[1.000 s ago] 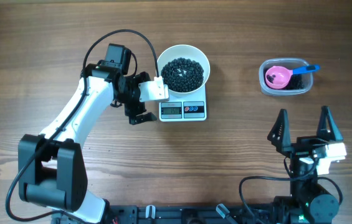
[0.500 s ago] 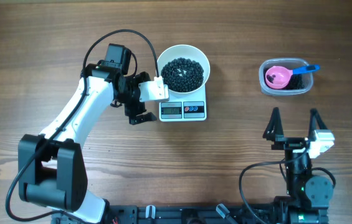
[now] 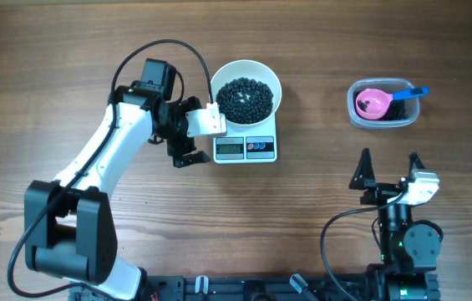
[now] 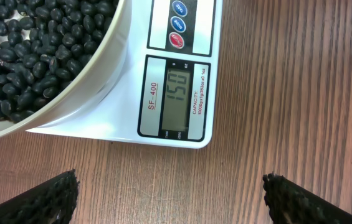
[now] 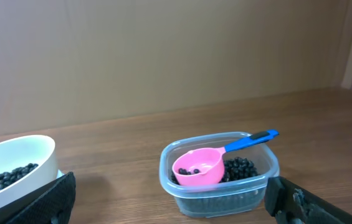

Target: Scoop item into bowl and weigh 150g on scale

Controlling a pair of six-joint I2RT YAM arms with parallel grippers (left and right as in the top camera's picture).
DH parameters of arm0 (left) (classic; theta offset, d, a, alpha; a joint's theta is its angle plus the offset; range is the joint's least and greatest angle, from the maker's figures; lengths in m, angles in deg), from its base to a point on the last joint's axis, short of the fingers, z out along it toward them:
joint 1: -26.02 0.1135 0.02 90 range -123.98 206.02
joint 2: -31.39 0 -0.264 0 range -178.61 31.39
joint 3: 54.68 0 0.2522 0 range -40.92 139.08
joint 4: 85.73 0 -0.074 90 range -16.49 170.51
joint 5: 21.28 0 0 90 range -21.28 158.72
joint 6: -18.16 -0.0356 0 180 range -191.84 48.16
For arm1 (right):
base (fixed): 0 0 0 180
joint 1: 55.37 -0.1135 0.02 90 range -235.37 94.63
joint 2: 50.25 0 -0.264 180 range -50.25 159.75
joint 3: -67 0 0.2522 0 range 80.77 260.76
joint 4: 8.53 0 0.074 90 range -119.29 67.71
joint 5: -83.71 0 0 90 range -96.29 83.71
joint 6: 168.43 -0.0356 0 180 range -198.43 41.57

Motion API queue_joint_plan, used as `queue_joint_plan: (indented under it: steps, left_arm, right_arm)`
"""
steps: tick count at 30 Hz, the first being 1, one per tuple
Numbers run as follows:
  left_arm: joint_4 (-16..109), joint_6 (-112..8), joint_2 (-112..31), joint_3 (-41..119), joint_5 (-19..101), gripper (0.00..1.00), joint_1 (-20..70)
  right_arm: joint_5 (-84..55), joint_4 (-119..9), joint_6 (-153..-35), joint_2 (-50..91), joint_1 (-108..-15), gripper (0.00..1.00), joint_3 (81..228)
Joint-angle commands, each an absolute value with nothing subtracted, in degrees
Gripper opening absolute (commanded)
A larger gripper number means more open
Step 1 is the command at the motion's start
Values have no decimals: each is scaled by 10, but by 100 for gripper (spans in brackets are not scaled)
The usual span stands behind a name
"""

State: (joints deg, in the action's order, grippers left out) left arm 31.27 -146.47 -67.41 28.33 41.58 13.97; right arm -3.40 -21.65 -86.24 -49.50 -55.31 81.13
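Black beans (image 3: 245, 98) fill the white bowl (image 3: 274, 84) as a loose dark heap, and the bowl stands on the far part of the white scale (image 3: 246, 149), a little left of the middle of the wooden worktop (image 3: 68, 50). The scale's grey display (image 4: 177, 102) lies on its near edge and, seen from the left wrist, reads 150; beside it are three round buttons (image 4: 176, 23), two blue and one red. The left tool (image 3: 192, 132) hangs just beside the left side of the scale with its jaws wide apart and nothing between them; in its own camera the two dark ribbed fingertips (image 4: 54, 193) stand at either lower corner, with bare wood and the corner of the scale between them. Well apart to the right, at the far right of the worktop, sits a clear plastic tub (image 3: 354, 113) with more black beans in it and a pink scoop (image 3: 373, 103) resting inside, its blue handle (image 3: 408, 94) reaching over the right rim. A few beans lie in the scoop. The right tool (image 3: 388, 163) is on the near side of the tub, its jaws spread wide and empty, facing the tub without touching it.
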Motion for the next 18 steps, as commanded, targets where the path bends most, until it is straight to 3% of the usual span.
queue_joint_plan:
  steps: [1,5,18]
  left_arm:
    - [313,-1460,-670,279,403,100,139]
    - [313,-1460,-670,279,403,100,139]
    - [313,-1460,-670,279,403,100,139]
  right_arm:
    - [-23,-216,-847,-501,-563,100,811]
    - [-34,-217,-772,-501,-563,100,811]
    - [-37,-217,-769,-501,-563,100,811]
